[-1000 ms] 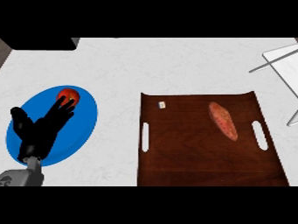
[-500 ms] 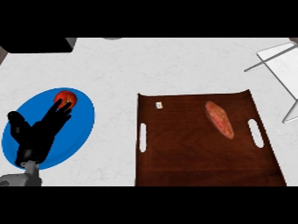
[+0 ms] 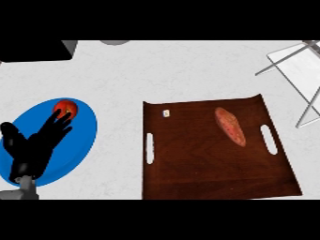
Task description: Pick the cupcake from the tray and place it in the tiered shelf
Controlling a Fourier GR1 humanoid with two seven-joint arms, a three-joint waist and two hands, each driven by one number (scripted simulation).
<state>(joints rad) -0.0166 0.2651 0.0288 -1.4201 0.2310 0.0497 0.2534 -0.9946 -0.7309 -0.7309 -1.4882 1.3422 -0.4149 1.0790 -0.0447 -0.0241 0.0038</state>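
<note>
A brown tray [image 3: 211, 178] with slot handles lies on the counter right of centre. On its far part rest a tiny white item [image 3: 166, 113], which may be the cupcake, and a long reddish-orange piece of food [image 3: 230, 126]. The wire tiered shelf [image 3: 308, 70] stands at the far right. My left hand [image 3: 34, 150] is open over a blue plate [image 3: 79, 136] at the left, its fingertips reaching a red round fruit [image 3: 68, 107] on that plate. The right hand does not show.
A dark block [image 3: 24, 49] fills the far left corner, with a grey round shape [image 3: 114, 42] beside it at the back edge. White counter [image 3: 162, 70] lies between the plate, the tray and the shelf.
The whole scene has slid slightly left and tilted in the view, the plate side down and the shelf side up. The left hand stays open over the blue plate, fingertips by the red fruit.
</note>
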